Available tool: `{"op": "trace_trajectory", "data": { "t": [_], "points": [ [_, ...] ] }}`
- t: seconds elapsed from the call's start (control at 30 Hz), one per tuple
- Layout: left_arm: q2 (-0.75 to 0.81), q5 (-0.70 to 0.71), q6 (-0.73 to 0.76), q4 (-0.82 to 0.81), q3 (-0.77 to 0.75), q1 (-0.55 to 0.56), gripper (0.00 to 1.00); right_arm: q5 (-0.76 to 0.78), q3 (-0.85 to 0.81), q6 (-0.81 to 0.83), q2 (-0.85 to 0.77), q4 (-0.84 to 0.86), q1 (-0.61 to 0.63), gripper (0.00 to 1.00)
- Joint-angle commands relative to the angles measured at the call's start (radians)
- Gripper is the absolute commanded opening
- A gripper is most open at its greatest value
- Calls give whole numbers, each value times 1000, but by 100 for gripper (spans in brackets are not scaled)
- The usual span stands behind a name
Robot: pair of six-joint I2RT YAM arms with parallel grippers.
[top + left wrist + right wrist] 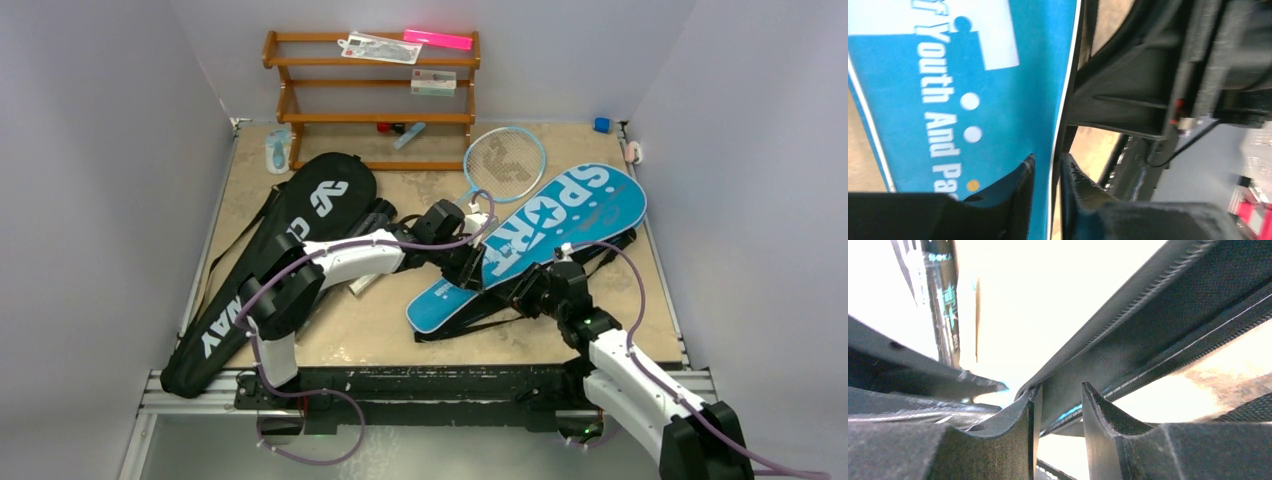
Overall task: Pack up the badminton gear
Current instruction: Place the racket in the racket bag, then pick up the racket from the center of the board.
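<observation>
The blue "SPORT" racket cover (570, 210) lies slanted across the middle right of the table, its near end raised. My left gripper (470, 265) is at its lower edge. In the left wrist view the gripper (1048, 157) has its jaws close together on the white-piped rim of the cover (998, 85). My right gripper (527, 290) is at the cover's lower edge, and its jaws (1061, 386) straddle the cover's black side band (1158, 315). The light-blue racket (505, 160) lies behind, its handle running under my left arm. The black "CROSSWAY" cover (290, 230) lies at the left.
The brown wooden rack (375, 100) stands at the back, holding a pink bar (438, 39) and clear packets (380, 47). Black straps (600, 255) trail from the blue cover. A small blue block (601, 124) sits at the back right corner.
</observation>
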State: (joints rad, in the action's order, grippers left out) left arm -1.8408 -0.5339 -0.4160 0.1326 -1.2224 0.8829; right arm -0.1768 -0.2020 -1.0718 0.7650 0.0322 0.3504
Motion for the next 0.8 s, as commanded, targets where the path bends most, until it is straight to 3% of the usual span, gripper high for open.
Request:
{"op": "trace_trajectory", "data": {
  "t": [0.0,0.1,0.37,0.57,0.77],
  "points": [
    [31,142,80,73,-2,-1,32,-73,-70,148,-2,19,-5,38],
    [129,260,101,83,25,4,51,-48,-87,160,8,-7,-5,38],
    [216,803,213,222,6,-1,69,-38,-100,171,28,-3,-5,38],
    [37,1055,270,321,-112,-31,72,-61,-99,177,13,16,-5,38],
    [-117,1040,315,315,-218,-60,72,-73,-99,191,-20,29,-6,38]
  ]
}}
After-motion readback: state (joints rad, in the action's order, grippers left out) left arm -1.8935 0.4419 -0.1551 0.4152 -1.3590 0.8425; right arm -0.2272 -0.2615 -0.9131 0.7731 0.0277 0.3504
